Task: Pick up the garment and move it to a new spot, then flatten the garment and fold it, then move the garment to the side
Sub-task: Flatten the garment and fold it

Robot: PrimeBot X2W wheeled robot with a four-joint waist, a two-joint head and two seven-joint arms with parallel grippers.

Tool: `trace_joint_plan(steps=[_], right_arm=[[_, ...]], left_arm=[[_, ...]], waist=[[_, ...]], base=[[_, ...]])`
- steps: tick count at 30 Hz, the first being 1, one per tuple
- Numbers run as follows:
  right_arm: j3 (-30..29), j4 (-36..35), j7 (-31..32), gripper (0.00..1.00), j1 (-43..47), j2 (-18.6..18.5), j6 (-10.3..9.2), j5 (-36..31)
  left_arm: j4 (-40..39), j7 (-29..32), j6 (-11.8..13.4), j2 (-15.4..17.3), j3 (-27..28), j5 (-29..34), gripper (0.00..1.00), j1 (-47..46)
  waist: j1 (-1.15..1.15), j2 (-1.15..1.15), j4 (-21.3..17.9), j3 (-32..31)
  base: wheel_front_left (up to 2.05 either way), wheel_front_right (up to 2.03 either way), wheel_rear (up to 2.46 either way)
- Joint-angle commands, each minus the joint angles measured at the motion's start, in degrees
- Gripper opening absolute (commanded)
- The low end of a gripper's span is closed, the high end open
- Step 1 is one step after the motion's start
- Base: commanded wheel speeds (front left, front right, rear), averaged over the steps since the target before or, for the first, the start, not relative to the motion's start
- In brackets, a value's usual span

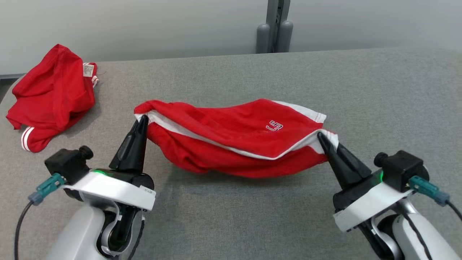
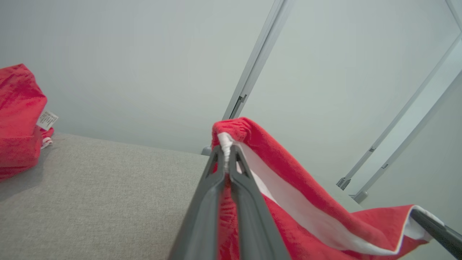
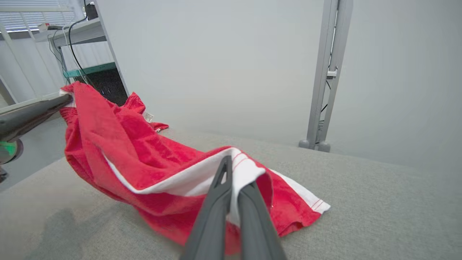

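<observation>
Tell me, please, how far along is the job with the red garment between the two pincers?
Done: the left pincer and right pincer are each shut on the white-trimmed edge of the red garment. In hand: the pick-up and move, as the cloth hangs bunched between them over the grey table. Left: it is not flat, not folded, not set aside. A second garment lies crumpled at the far left.

Grey fabric-covered table (image 1: 361,90), plain pale wall (image 1: 144,25) behind, grey metal post (image 1: 276,18)
</observation>
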Motion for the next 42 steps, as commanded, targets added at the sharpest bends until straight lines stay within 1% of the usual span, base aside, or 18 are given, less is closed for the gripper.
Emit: trace_joint_plan(steps=[1,6,10,12,14,17,20,22,25,28,31,34,35,38,42], right_arm=[[-0.7,-2.5,0.5,0.00,0.1,-0.8,0.01,0.1],[-4.9,-12.7,2.3,0.00,0.1,-1.6,0.01,-0.5],[-8.6,-19.2,4.2,0.00,-0.5,-1.8,0.01,-1.3],[-10.4,-21.5,5.3,0.00,-1.1,-2.2,0.01,-1.7],[-12.0,-23.1,6.3,0.00,-1.8,-2.4,0.01,-2.0],[-13.7,-24.8,7.7,0.00,-3.3,-2.4,0.01,-1.4],[-14.8,-25.6,9.0,0.00,-5.6,-2.8,0.01,-0.9],[-14.8,-24.5,9.5,0.00,-8.0,-2.6,0.01,-0.2],[-13.1,-20.8,10.0,0.00,-13.6,-3.4,0.01,0.4],[-10.4,-14.4,9.0,0.00,-22.5,-3.9,0.01,0.2],[-7.7,-6.7,7.3,0.00,-33.5,-2.9,0.01,-0.1],[-6.8,1.3,3.7,0.00,-45.4,-0.8,0.01,-0.9],[-6.8,1.3,3.7,0.00,-45.4,-0.8,0.01,-0.9],[-7.5,9.4,-0.4,0.00,-55.5,2.5,0.01,-2.1],[-8.1,17.8,-5.3,0.00,-63.9,6.0,0.01,-3.3]], left_arm=[[-2.5,0.4,0.6,0.8,0.5,-0.3,0.00,0.4],[-14.6,4.1,3.5,2.8,1.6,-1.0,0.00,1.3],[-23.0,8.4,6.3,5.1,2.4,-1.3,0.00,0.8],[-26.7,10.8,7.2,6.3,2.8,-1.7,0.00,-0.4],[-29.5,13.2,8.0,7.3,2.9,-1.8,0.00,-1.7],[-31.9,16.7,8.4,8.7,2.5,-1.4,0.00,-5.1],[-31.8,19.6,7.9,9.1,1.6,-1.3,0.00,-9.8],[-29.8,21.1,7.2,8.8,0.7,-1.2,0.00,-13.2],[-24.6,23.3,6.1,8.1,-0.7,-0.8,0.00,-19.3],[-16.9,24.5,5.1,7.2,-1.6,0.4,0.00,-26.7],[-8.5,24.6,4.5,6.4,-1.6,2.7,0.00,-36.0],[-0.4,22.2,3.8,5.6,-0.8,5.3,0.00,-45.9],[-0.4,22.2,3.8,5.6,-0.8,5.3,0.00,-45.9],[6.4,18.0,2.4,5.0,-0.3,7.7,0.00,-54.6],[14.3,11.9,-0.1,5.0,-0.6,10.9,0.00,-62.5]], waist=[[0.00,0.00,-0.8,-0.9],[0.00,0.00,-2.2,-2.7],[0.00,0.00,-3.2,-3.9],[0.00,0.00,-3.4,-4.1],[0.00,0.00,-3.5,-4.1],[0.00,0.00,-3.4,-3.7],[0.00,0.00,-3.2,-2.2],[0.00,0.00,-3.1,-0.8],[0.00,0.00,-3.3,2.3],[0.00,0.00,-3.9,5.8],[0.00,0.00,-4.9,10.1],[0.00,0.00,-6.1,13.7],[0.00,0.00,-6.1,13.7],[0.00,0.00,-7.8,17.0],[0.00,0.00,-9.4,21.4]], base=[[0.00,0.00,0.00],[0.00,0.00,0.00],[0.00,0.00,0.00],[0.00,0.00,0.00],[0.00,0.00,0.00],[0.00,0.00,0.00],[0.00,0.00,0.00],[0.00,0.00,0.00],[0.00,0.00,0.00],[0.00,0.00,0.00],[0.00,0.00,0.00],[0.00,0.00,0.00],[0.00,0.00,0.00],[0.00,0.00,0.00],[0.00,0.00,0.00]])
